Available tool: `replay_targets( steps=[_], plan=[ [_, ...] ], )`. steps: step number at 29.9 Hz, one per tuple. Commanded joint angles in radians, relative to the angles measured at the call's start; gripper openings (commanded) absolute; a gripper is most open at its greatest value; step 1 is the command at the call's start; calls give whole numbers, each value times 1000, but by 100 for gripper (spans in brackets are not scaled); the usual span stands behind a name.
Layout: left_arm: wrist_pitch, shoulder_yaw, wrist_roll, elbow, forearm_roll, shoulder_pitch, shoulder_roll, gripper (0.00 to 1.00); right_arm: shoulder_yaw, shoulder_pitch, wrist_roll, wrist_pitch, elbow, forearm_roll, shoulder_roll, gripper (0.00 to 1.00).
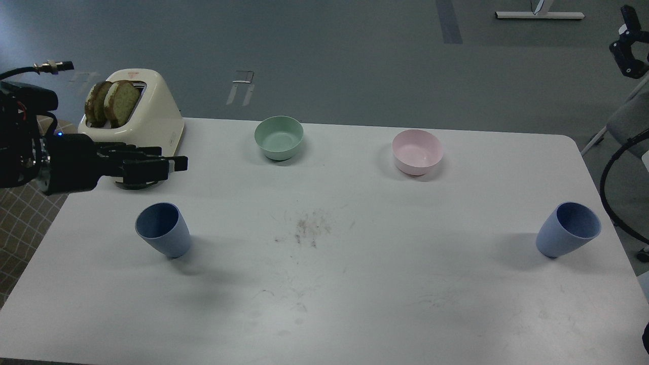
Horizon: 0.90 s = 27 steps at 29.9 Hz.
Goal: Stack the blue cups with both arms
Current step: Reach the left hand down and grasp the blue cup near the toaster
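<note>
One white table (324,284) fills most of the head view, with a patch of dark smudges near its middle. One cream toaster (152,114) stands at its far left corner, and two slices of browned toast (112,103) stick up out of its slots. One left arm (30,147) comes in from the left edge at the height of the toaster, black with cables showing, and its left gripper (172,165) points to the right just in front of the toaster's base. The fingers lie stacked and dark against each other, so I cannot tell whether they are spread or pressed together; nothing is seen between them. A dark right gripper shows at the top right corner of the view.

Two bowls sit along the far side of the table: one mint-green bowl (279,137) left of centre and one pink bowl (417,151) right of centre, well apart from each other.

Two blue cups stand upright on the near half of the table. The left blue cup (163,229) is near the left edge, below the left gripper and a little to its left, apart from it and not touched. The right blue cup (568,229) is near the right edge, well apart from the gripper, across the whole table from the first cup. Both cups are separate, open mouths up, not stacked
</note>
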Motion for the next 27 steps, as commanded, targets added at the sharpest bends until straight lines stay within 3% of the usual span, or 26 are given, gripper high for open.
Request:
replay_targets(
  steps=[1,7,14,16,17,21,23,25,27],
  plan=[
    [91,92,-1,56,81,10,-13,74,18,-14,1,32,1,-1,0,100],
    [110,152,-2,151,133,16,-70,68,72,-50,1,81,0,1,0,100],
    [110,157,-1,244,134,31,-139,67,80,-60,1,88,1,1,0,100],
    [110,158,-1,267,134,39,-150,62,81,-60,1,88,1,1,0,100],
    [110,161,-1,271,134,45,-153,58,81,-60,1,88,1,1,0,100],
    [110,163,-2,273,134,57,-157,21,94,-68,1,88,0,1,-2,100],
    [110,163,-2,273,133,57,-157,7,95,-74,1,88,0,1,-2,100],
    [110,161,-2,273,133,57,-157,0,94,-77,1,88,0,1,0,100],
    [108,161,-2,270,133,56,-157,0,94,-80,1,88,-2,1,0,100]
  ],
)
